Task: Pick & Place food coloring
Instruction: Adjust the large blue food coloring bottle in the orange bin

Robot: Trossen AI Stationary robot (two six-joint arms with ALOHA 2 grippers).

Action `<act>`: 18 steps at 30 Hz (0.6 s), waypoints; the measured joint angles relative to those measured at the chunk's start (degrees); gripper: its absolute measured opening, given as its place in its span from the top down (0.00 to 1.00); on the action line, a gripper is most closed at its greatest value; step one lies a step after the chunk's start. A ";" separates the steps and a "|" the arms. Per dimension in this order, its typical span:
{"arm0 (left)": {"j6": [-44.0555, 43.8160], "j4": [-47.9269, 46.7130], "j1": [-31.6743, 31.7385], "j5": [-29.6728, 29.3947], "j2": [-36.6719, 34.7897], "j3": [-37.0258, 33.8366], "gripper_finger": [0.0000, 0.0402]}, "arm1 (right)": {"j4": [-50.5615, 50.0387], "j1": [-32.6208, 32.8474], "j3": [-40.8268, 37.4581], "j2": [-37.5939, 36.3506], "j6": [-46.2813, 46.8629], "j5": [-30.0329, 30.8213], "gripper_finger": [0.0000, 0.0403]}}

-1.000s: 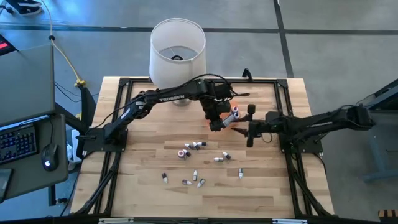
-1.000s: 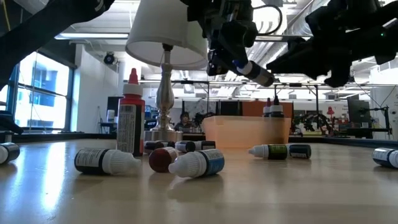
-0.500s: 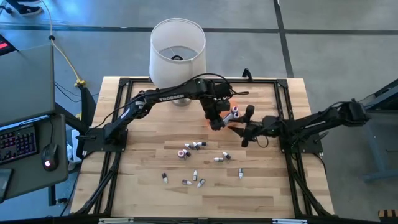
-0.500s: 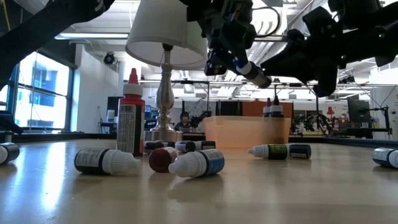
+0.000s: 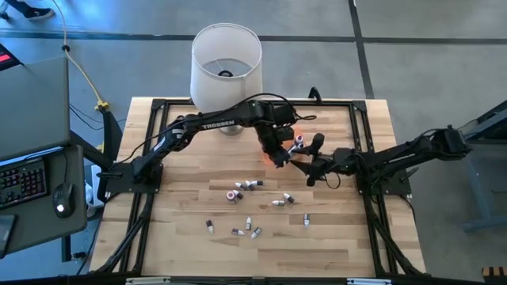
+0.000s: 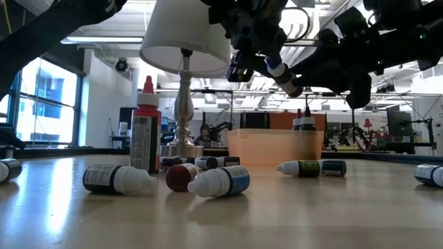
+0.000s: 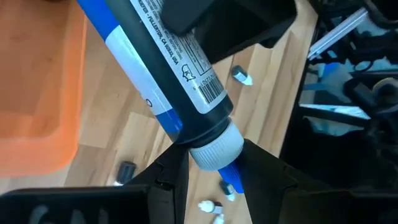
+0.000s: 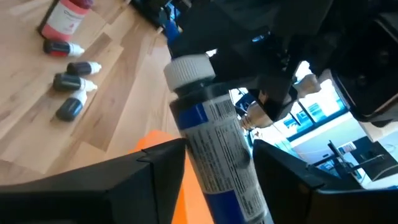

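Holding a blue-labelled bottle [image 7: 166, 74] in our clenched left gripper [image 5: 277, 152], we see the right gripper [image 5: 310, 162] spread around it.

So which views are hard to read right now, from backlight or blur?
Low view: bright windows behind leave both arms as silhouettes. Left wrist view: the held blue-and-black white-capped dropper bottle is soft, its small print partly legible. Right wrist view: window glare beyond the bottle. High view: evenly lit.
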 joint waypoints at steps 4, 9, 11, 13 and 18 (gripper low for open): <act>-2.41 1.73 -0.34 0.60 0.00 0.00 0.73 | -2.23 -1.11 0.09 -0.04 -0.94 -0.35 0.49; -4.11 3.96 -0.79 2.07 0.00 -0.02 0.73 | -2.37 -2.17 0.09 -0.04 -1.01 -3.68 0.49; -3.88 4.24 -0.79 2.30 0.00 0.00 0.73 | -2.07 -2.19 0.09 0.00 -1.71 -4.84 0.50; -3.57 4.66 -0.79 2.33 0.00 -0.02 0.73 | -2.11 -2.19 0.09 0.00 -2.80 -5.25 0.51; -3.26 5.68 -0.76 1.93 0.00 -0.01 0.69 | -2.59 -2.14 0.09 -0.02 -3.12 -5.57 0.56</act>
